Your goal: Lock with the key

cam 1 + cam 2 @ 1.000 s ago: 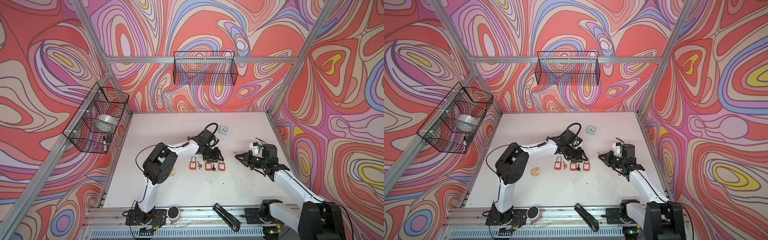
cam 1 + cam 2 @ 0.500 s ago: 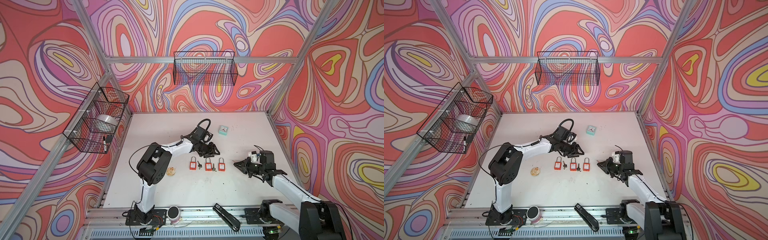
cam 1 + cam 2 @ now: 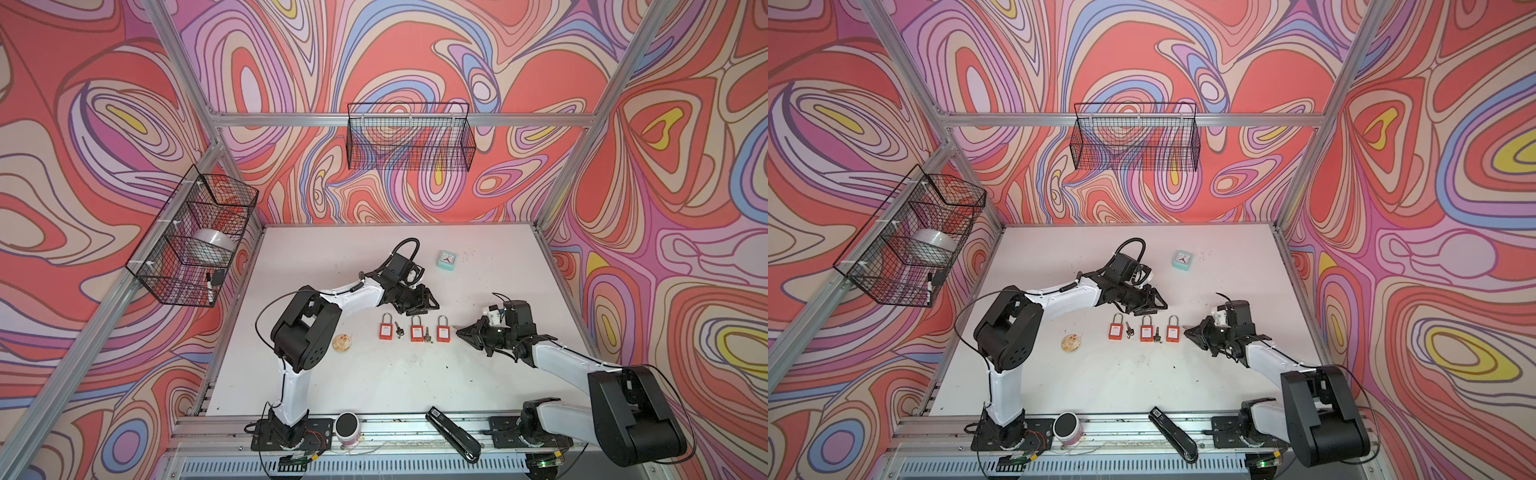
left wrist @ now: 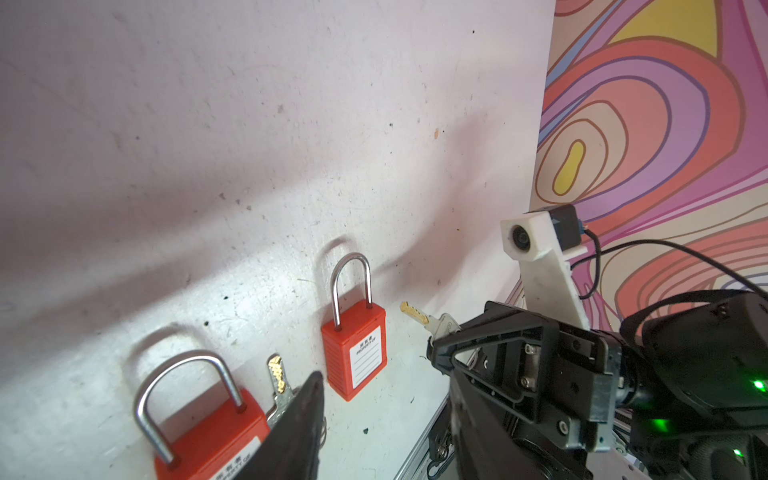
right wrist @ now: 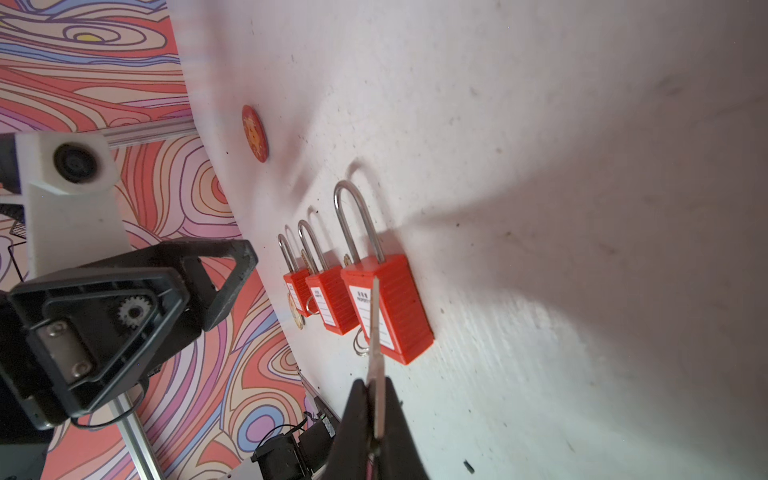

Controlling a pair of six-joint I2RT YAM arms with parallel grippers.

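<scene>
Red padlocks (image 3: 417, 332) lie flat in a row at the centre of both top views. The right-end padlock (image 3: 444, 332) carries a white label (image 4: 365, 348) reading "PROPERTY OF". The right gripper (image 3: 460, 332), its arm stretched low from the lower right, pinches the key (image 4: 415, 313) just right of that lock, not touching it. The left gripper (image 3: 434, 304) sits just above the row in the frame, fingers spread and empty.

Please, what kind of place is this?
Probably a robot-manipulation test cell: a left arm and a right arm mounted at a white table, an aluminium frame carrying swirl-patterned walls, and red padlocks laid out in a row.
</scene>
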